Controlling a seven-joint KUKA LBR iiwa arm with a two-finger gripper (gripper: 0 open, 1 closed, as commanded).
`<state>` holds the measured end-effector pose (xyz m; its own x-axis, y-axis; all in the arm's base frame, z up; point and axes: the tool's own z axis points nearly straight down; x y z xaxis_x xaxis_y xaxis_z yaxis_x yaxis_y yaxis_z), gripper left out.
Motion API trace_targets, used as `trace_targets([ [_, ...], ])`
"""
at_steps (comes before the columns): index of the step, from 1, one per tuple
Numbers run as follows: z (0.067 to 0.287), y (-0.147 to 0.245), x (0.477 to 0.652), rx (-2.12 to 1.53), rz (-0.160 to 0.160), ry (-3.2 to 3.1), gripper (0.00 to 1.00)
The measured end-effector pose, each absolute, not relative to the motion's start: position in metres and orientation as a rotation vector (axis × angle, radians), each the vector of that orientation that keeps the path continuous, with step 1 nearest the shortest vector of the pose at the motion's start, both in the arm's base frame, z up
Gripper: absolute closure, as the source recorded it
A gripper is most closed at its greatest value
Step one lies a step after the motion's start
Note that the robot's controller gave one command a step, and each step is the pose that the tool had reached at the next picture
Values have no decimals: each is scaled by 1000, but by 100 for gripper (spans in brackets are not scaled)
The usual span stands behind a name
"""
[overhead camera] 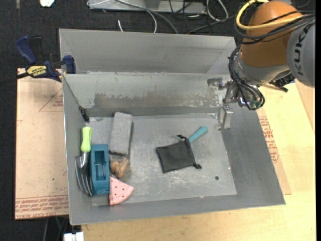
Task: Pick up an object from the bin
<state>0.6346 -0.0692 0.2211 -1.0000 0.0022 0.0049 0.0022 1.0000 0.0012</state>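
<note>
My gripper (225, 120) hangs near the bin's right wall, at the back right of the floor, with nothing seen in it. Closest to it is a small tool with a teal handle (198, 133), lying just to the gripper's lower left and apart from it. The tool's dark end rests on a flat black cloth pouch (175, 157) in the middle of the bin floor.
Along the left side lie a grey foam block (121, 132), a blue tape dispenser (99, 168), a green-handled utensil (86, 139) with metal tines, a brownish lump (120, 166) and a pink wedge (119, 191). The orange-covered arm stands over the bin's right rim.
</note>
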Motion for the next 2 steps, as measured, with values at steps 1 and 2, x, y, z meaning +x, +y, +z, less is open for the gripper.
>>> trace_targets([
  [1,225,-69,636,-1,0,-3144,0],
  [2,162,-27,609,4,0,-3148,0],
])
